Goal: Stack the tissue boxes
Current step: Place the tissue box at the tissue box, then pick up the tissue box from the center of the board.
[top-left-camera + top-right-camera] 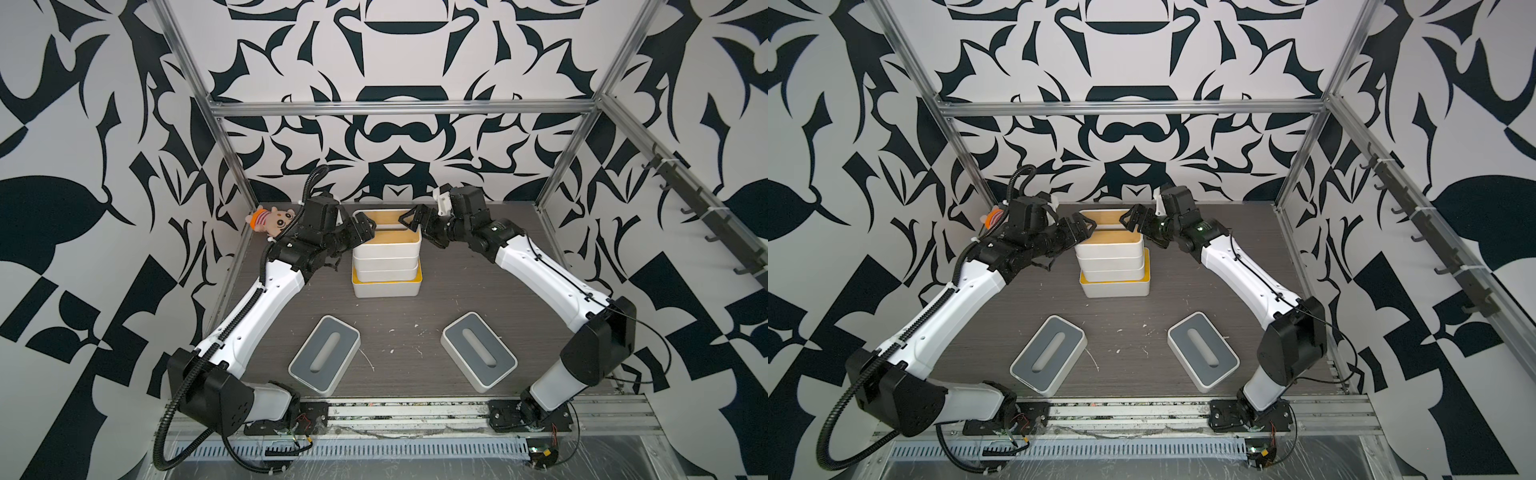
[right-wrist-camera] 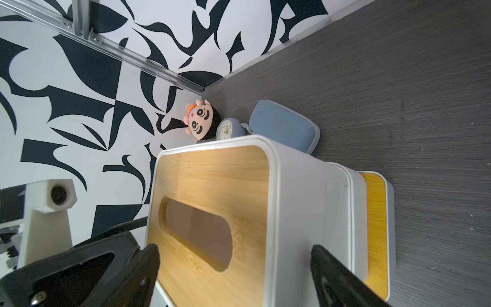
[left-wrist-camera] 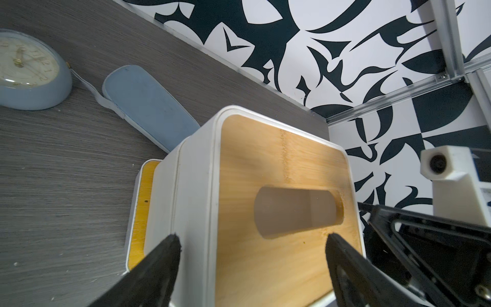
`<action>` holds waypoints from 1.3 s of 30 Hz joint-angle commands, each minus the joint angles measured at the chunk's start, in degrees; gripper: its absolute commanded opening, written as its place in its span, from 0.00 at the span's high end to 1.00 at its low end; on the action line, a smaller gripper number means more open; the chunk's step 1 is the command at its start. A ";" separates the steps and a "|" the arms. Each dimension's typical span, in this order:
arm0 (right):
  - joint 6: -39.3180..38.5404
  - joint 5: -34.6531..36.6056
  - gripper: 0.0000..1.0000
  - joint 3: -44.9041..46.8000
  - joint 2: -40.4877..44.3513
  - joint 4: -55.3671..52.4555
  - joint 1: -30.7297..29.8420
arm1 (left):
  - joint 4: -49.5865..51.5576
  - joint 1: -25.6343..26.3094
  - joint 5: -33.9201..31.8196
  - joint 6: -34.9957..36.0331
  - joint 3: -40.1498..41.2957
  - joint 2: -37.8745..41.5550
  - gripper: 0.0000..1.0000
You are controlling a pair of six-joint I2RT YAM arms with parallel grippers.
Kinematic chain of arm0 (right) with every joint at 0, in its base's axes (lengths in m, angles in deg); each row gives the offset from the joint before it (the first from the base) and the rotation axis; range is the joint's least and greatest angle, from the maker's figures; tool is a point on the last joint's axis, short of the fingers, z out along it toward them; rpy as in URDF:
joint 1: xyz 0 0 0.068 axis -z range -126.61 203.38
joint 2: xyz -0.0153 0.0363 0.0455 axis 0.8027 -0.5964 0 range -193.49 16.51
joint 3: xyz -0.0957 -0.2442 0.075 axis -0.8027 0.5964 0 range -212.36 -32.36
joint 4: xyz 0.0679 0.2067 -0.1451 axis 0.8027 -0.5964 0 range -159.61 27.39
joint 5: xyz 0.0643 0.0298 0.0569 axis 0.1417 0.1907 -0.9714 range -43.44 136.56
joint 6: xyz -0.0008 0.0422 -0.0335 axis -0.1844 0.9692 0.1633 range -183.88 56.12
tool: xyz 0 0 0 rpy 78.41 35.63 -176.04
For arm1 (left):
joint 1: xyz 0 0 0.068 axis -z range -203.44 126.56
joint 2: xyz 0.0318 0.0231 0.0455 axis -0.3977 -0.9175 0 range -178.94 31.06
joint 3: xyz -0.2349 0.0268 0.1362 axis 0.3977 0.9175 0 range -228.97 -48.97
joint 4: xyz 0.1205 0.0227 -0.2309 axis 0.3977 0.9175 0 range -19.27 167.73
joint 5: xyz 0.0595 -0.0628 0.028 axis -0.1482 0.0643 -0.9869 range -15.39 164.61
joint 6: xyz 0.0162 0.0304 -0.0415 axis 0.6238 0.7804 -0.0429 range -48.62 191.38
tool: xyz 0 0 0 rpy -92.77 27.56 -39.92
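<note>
Your left gripper [image 1: 368,227] and right gripper [image 1: 411,224] are open beside the stack [image 1: 386,257], with the left grey box [image 1: 325,359] and right grey box [image 1: 478,351] slanted in front of it.

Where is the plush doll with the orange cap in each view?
In a top view: plush doll lies in the far left corner, beside the left arm.
In a top view: same corner, mostly hidden behind that arm.
Left wrist: not in it.
Right wrist: against the wall, beside the clock, doll at.
Shared landmark: top bamboo-lidded tissue box.
</note>
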 commanded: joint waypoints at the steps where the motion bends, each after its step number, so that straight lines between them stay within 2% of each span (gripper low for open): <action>1: -0.94 -0.64 0.07 1.56 5.09 1.68 0.77 | 3.17 0.23 -3.92 1.64 -1.61 2.41 0.09; 6: -1.74 -2.95 0.07 6.62 9.49 1.89 2.52 | 8.64 0.20 -7.01 2.53 -0.91 4.52 0.09; 11: -2.15 -4.01 0.07 14.19 16.34 1.77 4.67 | 11.97 0.86 -10.32 1.34 3.20 10.95 0.08; 16: -3.71 -5.40 0.07 21.32 22.87 1.51 5.41 | 17.94 3.92 -15.93 -0.90 5.32 14.48 0.08; 22: -4.92 -7.96 0.07 28.25 28.17 -0.06 5.53 | 28.27 9.82 -23.63 -5.89 5.62 17.09 0.07; 31: -6.50 -14.17 0.07 39.13 32.81 1.73 5.55 | 36.53 20.92 -28.02 -16.99 9.32 17.00 0.07; 36: -6.53 -17.88 0.07 43.82 33.12 5.80 5.45 | 38.99 25.27 -28.41 -23.26 13.65 16.83 0.07; 39: -4.71 -19.25 0.07 46.65 33.07 10.53 5.38 | 37.27 27.11 -26.36 -26.54 18.43 16.36 0.07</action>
